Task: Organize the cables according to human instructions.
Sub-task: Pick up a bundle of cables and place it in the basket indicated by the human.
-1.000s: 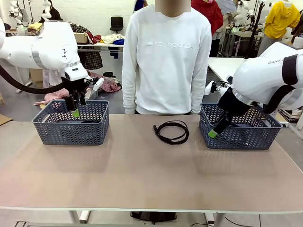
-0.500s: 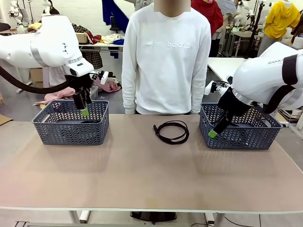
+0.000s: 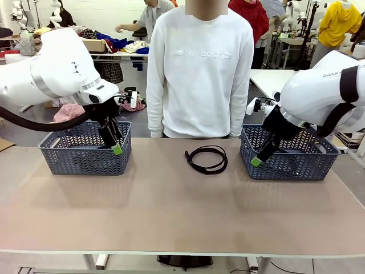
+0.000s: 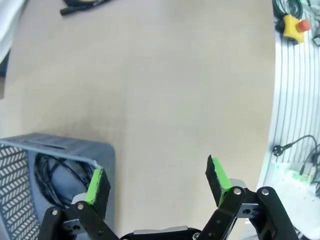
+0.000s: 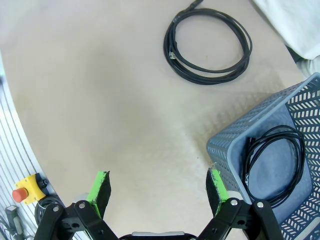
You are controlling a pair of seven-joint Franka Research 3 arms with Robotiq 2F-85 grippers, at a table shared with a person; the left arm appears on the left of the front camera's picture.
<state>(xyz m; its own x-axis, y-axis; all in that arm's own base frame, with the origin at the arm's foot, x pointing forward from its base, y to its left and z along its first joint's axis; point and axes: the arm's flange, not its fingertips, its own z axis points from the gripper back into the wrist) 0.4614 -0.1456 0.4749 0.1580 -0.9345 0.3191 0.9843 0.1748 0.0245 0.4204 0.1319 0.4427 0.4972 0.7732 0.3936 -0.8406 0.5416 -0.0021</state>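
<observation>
One cable lies coiled on the surface between my two baskets. My left fingers and right fingers are spread wide, empty. The person's sweatshirt reads "new balance".

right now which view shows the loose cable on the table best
The right wrist view: the coiled cable lies whole and large on the bare table, seen from above. The front view shows it small and flattened. The left wrist view catches just an end at the top edge.

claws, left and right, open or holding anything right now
left claw: open, holding nothing
right claw: open, holding nothing
</observation>
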